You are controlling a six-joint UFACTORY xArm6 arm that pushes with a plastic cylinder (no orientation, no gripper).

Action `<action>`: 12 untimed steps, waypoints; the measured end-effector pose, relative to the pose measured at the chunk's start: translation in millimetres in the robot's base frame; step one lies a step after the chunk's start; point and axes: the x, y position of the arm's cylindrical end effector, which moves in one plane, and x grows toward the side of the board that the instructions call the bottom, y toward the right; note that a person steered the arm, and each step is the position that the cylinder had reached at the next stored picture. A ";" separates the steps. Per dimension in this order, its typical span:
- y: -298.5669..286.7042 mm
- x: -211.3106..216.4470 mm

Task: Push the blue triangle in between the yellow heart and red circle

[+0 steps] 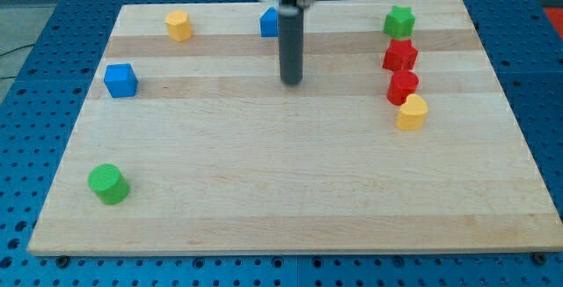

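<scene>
The blue triangle [269,23] sits near the view's top centre, partly hidden behind my rod. My tip [291,82] is moving over the board just below and slightly right of it. The red circle [403,86] stands at the view's right, touching the yellow heart [412,112] just below it. The two leave no visible gap between them.
A red star-like block [399,55] and a green star-like block [398,22] stand above the red circle. A yellow hexagon [179,25] is at top left, a blue cube [120,80] at left, a green cylinder [108,184] at bottom left. The wooden board [290,190] has blue table around it.
</scene>
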 end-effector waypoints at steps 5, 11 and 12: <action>-3.5 12.1; 96.6 71.8; 104.6 71.8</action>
